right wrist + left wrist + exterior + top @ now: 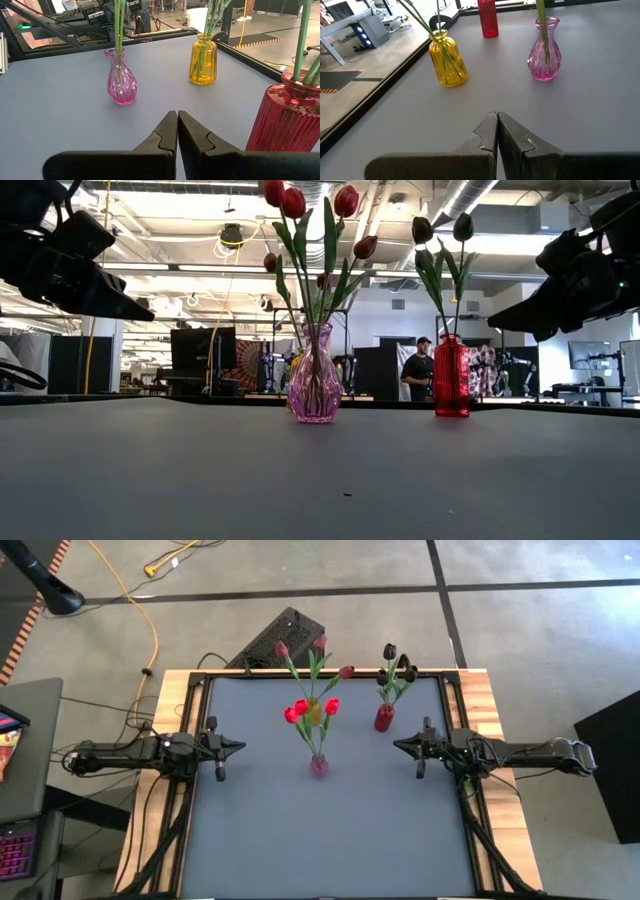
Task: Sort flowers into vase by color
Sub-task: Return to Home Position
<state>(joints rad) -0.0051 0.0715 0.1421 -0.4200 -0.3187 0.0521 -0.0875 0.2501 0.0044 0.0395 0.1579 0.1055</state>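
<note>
- Left wrist view: the left gripper (497, 116) is seen with its fingers pressed together, nothing held.
- Right wrist view: the right gripper (177, 114) is likewise closed and empty.
- High view: 3 red flowers (312, 708) are held in the purple vase (319, 765) at mid-table (340, 840). Maroon flowers (320, 643) are held in the yellow vase (314, 718) behind it, and black flowers (390, 652) in the red vase (384, 718). Both grippers are seen near the side edges.

Three vases (319, 766) (314, 716) (384, 719) on grey table (330, 840)

Vases, three: pink (319, 765), yellow (447, 65), red (384, 718); tulips, nine seen: three red (301, 707), three maroon (320, 642), three black (389, 651); arms (150, 752), two.
</note>
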